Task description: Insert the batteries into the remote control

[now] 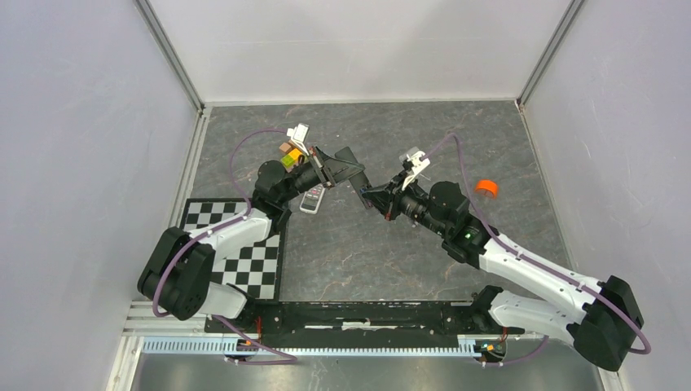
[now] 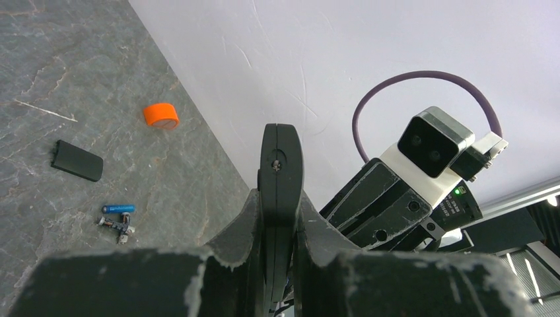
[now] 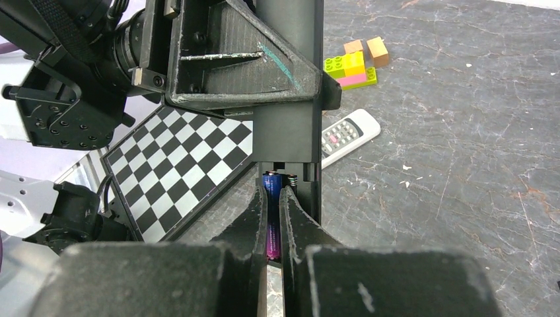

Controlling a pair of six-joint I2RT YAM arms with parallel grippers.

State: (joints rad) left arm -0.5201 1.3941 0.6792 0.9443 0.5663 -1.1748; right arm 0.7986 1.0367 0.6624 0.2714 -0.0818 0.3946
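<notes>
The right pincer (image 3: 273, 198) is pressed together on the purple battery (image 3: 272, 228), whose tip sits in the open bay at the end of the black bar (image 3: 287, 132). The left pincer (image 1: 352, 173) pinches that bar and holds it above the tabletop (image 3: 462, 165). The white remote control (image 3: 347, 134) lies button face up just beyond the bar. Only the left wrist view shows the blue battery (image 2: 119, 209) lying well apart from both pincers, near a black cover (image 2: 77, 160) and an orange cap (image 2: 161, 115).

Item count
Two batteries are showing: blue battery (image 2: 119, 209), purple battery (image 3: 272, 228); one remote control (image 3: 349, 134), one black bar (image 3: 288, 135), one orange cap (image 2: 161, 115).
</notes>
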